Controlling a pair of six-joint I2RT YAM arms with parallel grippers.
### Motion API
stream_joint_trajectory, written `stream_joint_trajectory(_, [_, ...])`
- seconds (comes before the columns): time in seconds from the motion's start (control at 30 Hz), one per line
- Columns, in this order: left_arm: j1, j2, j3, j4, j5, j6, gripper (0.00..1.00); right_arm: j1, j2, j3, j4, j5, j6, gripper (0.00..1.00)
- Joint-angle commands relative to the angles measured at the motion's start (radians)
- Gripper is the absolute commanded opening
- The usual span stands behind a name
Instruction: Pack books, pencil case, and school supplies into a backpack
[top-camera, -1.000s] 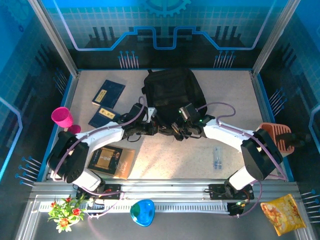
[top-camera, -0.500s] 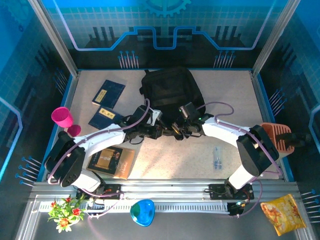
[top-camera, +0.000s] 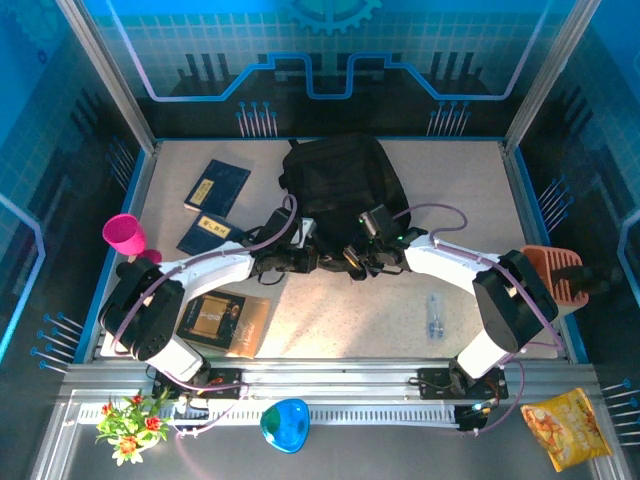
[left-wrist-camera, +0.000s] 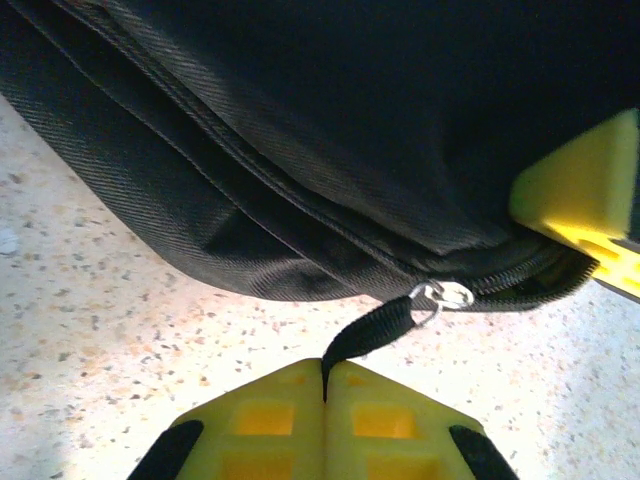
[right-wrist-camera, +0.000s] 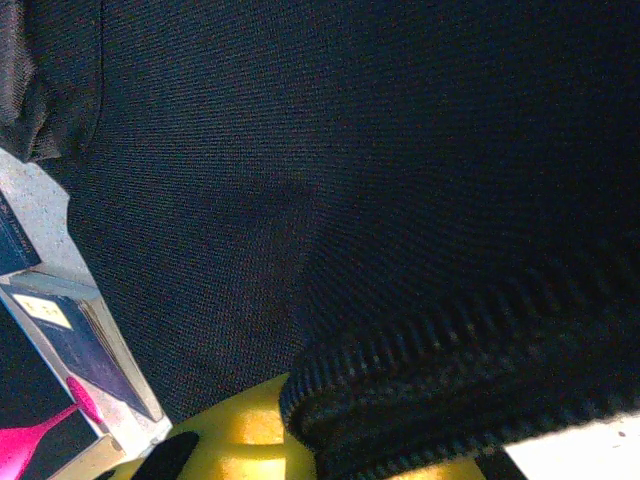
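Robot booth, blue circuit-print walls (top-camera: 330, 60)

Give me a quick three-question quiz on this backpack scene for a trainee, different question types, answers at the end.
1. True or false: the left pincer is shut on the zip pull.
2. How many books lie on the table? A one, B three, C five.
3. Fill in: the cup left of the books is ___ in colour.
Key: 1 true; 2 B; 3 pink.
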Motion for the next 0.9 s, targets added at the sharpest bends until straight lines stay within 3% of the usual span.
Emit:
stream_joint_trajectory(0.0, [-0.038, -0.042, 0.02, 0.003, 0.093, 0.016, 0.0, -0.015, 0.023, 0.001, 0.024, -0.003, -0.023, 0.06])
stream_joint_trajectory(0.23, [-0.121, -0.037, 0.051, 0.088, 0.183, -0.057, 0.0, -0.007, 0.046, -0.001, 0.085, -0.036, -0.002, 0.07])
stream_joint_trajectory(0.5, [-0.135, 0.024, 0.058, 0.239, 0.274, -0.156, 0.0, -0.014, 0.034, -0.05, 0.169, -0.065, 0.026, 0.07])
stream_joint_trajectory(0.67, [-0.151, 0.069, 0.068, 0.28, 0.292, -0.194, 0.0, -0.021, 0.032, -0.087, 0.219, -0.089, 0.056, 0.08])
stream_joint_trajectory(0.87, [-0.116, 0.015, 0.017, 0.216, 0.216, -0.173, 0.0, -0.056, -0.008, -0.125, 0.173, -0.066, 0.045, 0.08])
